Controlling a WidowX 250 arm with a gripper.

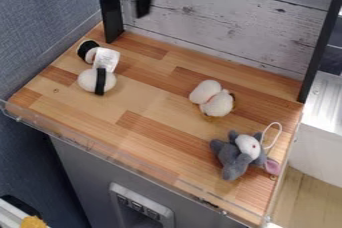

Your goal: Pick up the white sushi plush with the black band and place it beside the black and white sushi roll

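White plush (217,104) lies on wooden tabletop (150,137). Relative to it: black-and-white plush (87,80), left; grey plush (234,161), toward camera and slightly right; gripper (143,12), blurred, upper left, raised. Cannot tell whether gripper is spread or pressed together.

Grey plush toy (233,160) with pink ear (272,166)
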